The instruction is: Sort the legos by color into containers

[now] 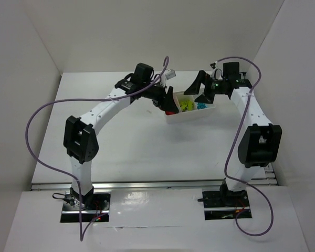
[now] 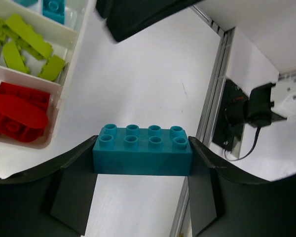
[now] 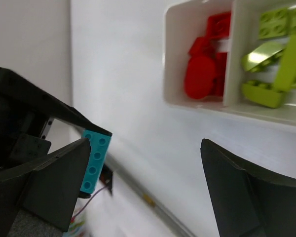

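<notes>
A cyan-blue lego brick (image 2: 142,150) with two rows of studs sits clamped between the fingers of my left gripper (image 2: 143,165), held above the table beside the white container tray (image 2: 74,47). In the overhead view the left gripper (image 1: 161,101) hovers at the tray's (image 1: 191,116) left end. The tray holds red legos (image 2: 17,111), lime green legos (image 2: 24,44) and cyan-blue legos (image 2: 52,6) in separate compartments. My right gripper (image 3: 145,148) stands wide open with nothing between its fingers, above the tray (image 3: 227,106) and facing the held brick (image 3: 94,160). From overhead the right gripper (image 1: 201,89) is over the tray's far side.
White walls enclose the table on the left, back and right. A metal rail (image 1: 157,185) runs along the near edge by the arm bases. Purple cables (image 1: 42,157) loop from both arms. One right-gripper finger (image 2: 138,15) shows dark at the top of the left wrist view.
</notes>
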Robot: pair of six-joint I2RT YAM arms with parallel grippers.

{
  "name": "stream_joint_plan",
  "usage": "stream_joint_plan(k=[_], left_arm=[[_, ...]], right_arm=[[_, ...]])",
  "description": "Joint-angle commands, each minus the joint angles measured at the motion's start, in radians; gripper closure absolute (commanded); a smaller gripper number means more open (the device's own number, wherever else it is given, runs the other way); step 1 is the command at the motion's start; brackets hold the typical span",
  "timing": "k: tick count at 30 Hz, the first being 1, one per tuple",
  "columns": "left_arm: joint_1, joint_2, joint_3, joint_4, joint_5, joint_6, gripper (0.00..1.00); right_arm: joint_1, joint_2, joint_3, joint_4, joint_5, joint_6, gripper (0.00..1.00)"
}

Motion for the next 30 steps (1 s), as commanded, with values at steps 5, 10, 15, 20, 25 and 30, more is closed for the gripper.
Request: stream_joint_plan(k=[5, 10, 15, 20, 25, 30], left_arm=[[-0.01, -0.096, -0.013, -0.159, 0.001, 0.274, 1.0], [-0.01, -0.096, -0.024, -0.178, -0.074, 0.3, 1.0], [-0.01, -0.086, 0.005, -0.178, -0.09, 0.309, 1.0], [-0.01, -0.086, 0.015, -0.178, -0.099, 0.309, 1.0], [-0.01, -0.077, 0.015, -0.187, -0.099, 0.309, 1.0], [-0.01, -0.077, 0.024, -0.187, -0.076, 0.309, 1.0]], right_arm=[[-0.005, 0.054, 0.003, -0.025, -0.356, 0.09, 0.03], [0.004, 0.005, -0.12, 0.158, -0.488, 0.193, 0.03], [0.061, 0.014, -0.12, 0.133, -0.52, 0.167, 0.03], [0.102, 0.045, -0.078, 0.099, -0.511, 0.132, 0.06], [0.144, 0.1, -0.046, 0.079, -0.511, 0.116, 0.1], [0.193, 0.137, -0.019, 0.065, -0.488, 0.107, 0.12]])
